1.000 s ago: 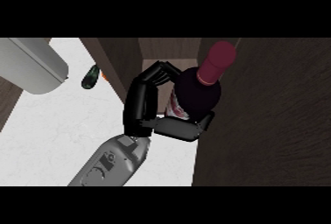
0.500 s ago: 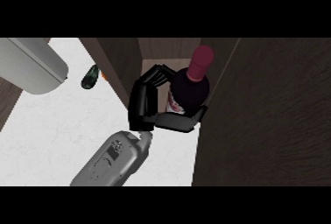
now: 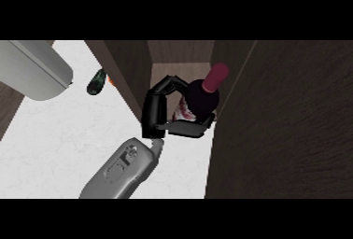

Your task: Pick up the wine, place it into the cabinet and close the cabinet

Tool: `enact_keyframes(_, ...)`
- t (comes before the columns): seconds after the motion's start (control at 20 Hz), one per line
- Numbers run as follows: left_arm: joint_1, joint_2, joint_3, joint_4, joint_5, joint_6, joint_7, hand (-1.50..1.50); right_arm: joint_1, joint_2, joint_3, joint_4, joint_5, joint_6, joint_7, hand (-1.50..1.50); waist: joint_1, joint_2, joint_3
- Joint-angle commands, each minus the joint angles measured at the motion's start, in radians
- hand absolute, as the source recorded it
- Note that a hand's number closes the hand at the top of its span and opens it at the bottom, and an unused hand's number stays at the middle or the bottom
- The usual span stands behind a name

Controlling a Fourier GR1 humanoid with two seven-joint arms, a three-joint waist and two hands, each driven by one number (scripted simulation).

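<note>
Wine bottle [image 3: 201,95]: glass, heavy, fragile, slippery; left hand [image 3: 165,114] curled round its body inside cabinet [image 3: 131,70] opening.

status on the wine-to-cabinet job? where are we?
Done: the wine bottle is picked up, the left hand curled round it. In hand: the bottle sits at the mouth of the open cabinet, between its side walls. Left: set it down, let go, close the cabinet. The right hand is out of view.

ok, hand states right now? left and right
Right hand: not in view.
Left hand: shut on the wine bottle, at the cabinet opening.
</note>
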Motion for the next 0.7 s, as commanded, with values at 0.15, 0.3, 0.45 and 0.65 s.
enact_keyframes(0.15, -0.013, -0.001, 0.066, 0.097, 0.03, -0.051, -0.097, 1.5, 0.068, 0.005, -0.008, -0.089, -0.084, 0.024, -0.002, -1.5, 0.002, 0.0, 0.0)
enact_keyframes(0.3, 0.019, -0.001, 0.046, 0.085, 0.03, -0.021, -0.118, 1.5, -0.005, 0.038, 0.07, -0.094, -0.001, -0.036, 0.05, -1.5, 0.006, -0.001, -0.001)
enact_keyframes(0.45, -0.055, -0.001, 0.084, 0.206, 0.093, -0.059, -0.177, 1.5, 0.051, 0.023, 0.016, -0.055, -0.051, 0.012, -0.028, -1.5, -0.001, 0.001, 0.0)
enact_keyframes(0.65, -0.081, 0.003, 0.169, 0.201, 0.061, -0.099, -0.127, 1.5, 0.083, 0.012, 0.003, -0.152, -0.087, 0.012, 0.03, -1.5, 0.002, -0.002, 0.0)
